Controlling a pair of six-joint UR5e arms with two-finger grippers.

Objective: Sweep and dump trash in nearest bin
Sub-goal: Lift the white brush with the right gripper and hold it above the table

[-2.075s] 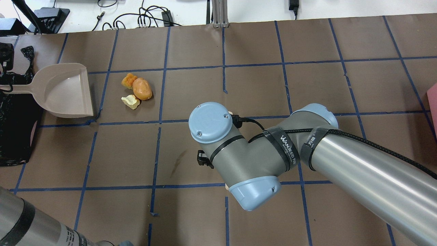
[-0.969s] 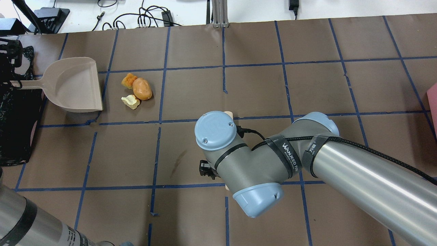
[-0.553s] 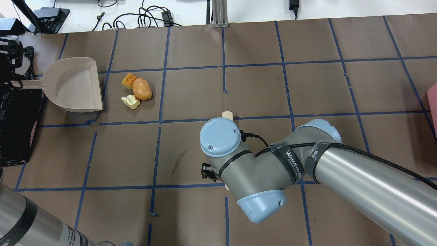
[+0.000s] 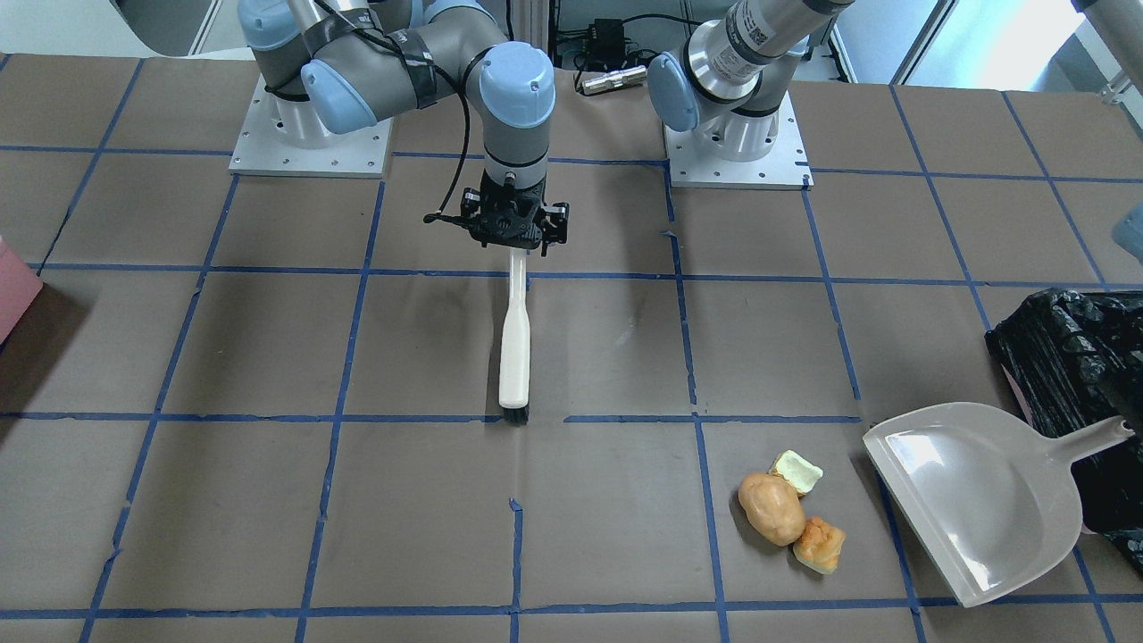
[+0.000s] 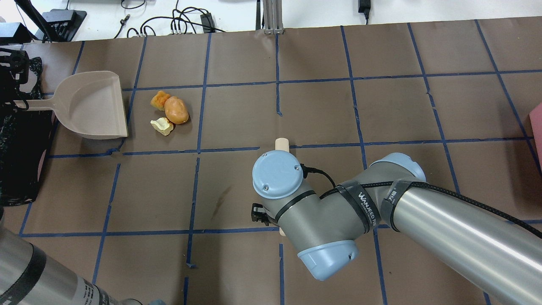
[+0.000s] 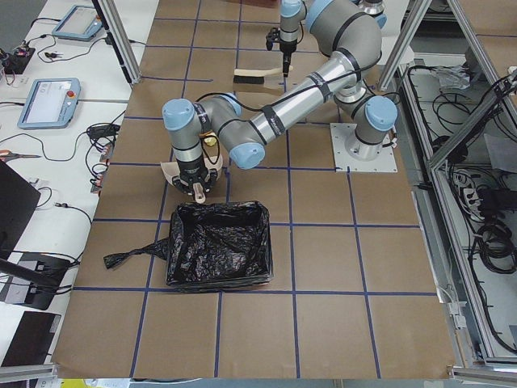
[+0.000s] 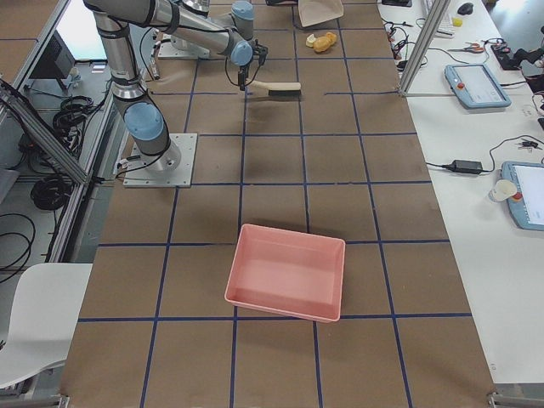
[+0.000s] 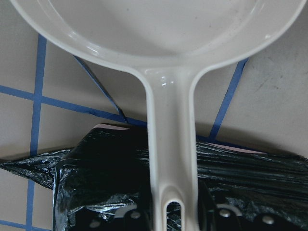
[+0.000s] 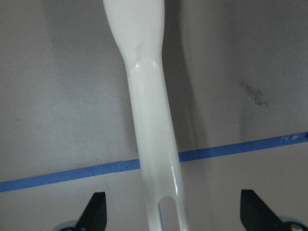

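Observation:
Three pieces of trash lie together: a tan potato-shaped lump (image 5: 176,110), an orange-brown bread chunk (image 5: 160,100) and a pale yellow-green scrap (image 5: 162,126). My left gripper (image 8: 174,214) is shut on the handle of a beige dustpan (image 5: 95,103), whose open lip faces the trash a short gap away. The black-bagged bin (image 5: 19,156) lies under the handle. My right gripper (image 4: 513,241) is open, its fingers (image 9: 94,214) wide on either side of the handle of a white brush (image 4: 513,348), which lies on the table at mid-table.
A plain pink box (image 7: 285,272) stands far off on my right side, its edge showing in the overhead view (image 5: 537,127). Brown paper with blue tape lines covers the table (image 5: 322,110). My right arm's wrist (image 5: 322,220) hangs over mid-table.
My left gripper carried the dustpan away from me and toward the trash, then held still. My right wrist drew back toward me along the brush, which stayed in place.

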